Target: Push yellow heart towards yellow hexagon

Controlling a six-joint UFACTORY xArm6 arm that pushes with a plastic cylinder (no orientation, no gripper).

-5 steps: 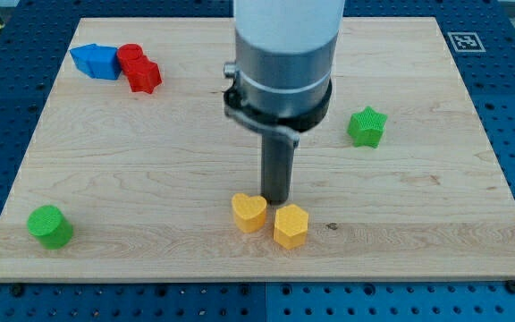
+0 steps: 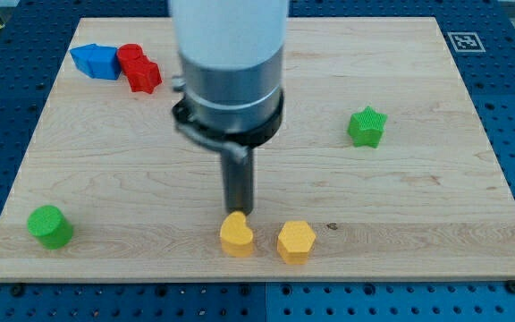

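The yellow heart (image 2: 236, 236) lies near the bottom edge of the wooden board (image 2: 418, 206), a little left of centre. The yellow hexagon (image 2: 295, 241) lies just to its right, with a small gap between them. My tip (image 2: 238, 213) stands right at the heart's top edge, touching or nearly touching it. The rod and the arm's grey body rise above it and hide the board's upper middle.
A green cylinder (image 2: 49, 226) sits at the bottom left. A green star (image 2: 367, 126) sits at the right. Two blue blocks (image 2: 96, 61) and two red blocks (image 2: 139, 68) are clustered at the top left.
My tip and arm moved left by about 45 px. The yellow heart shifted left and slightly down, turning a little. The gap to the hexagon widened; the hexagon also moved down.
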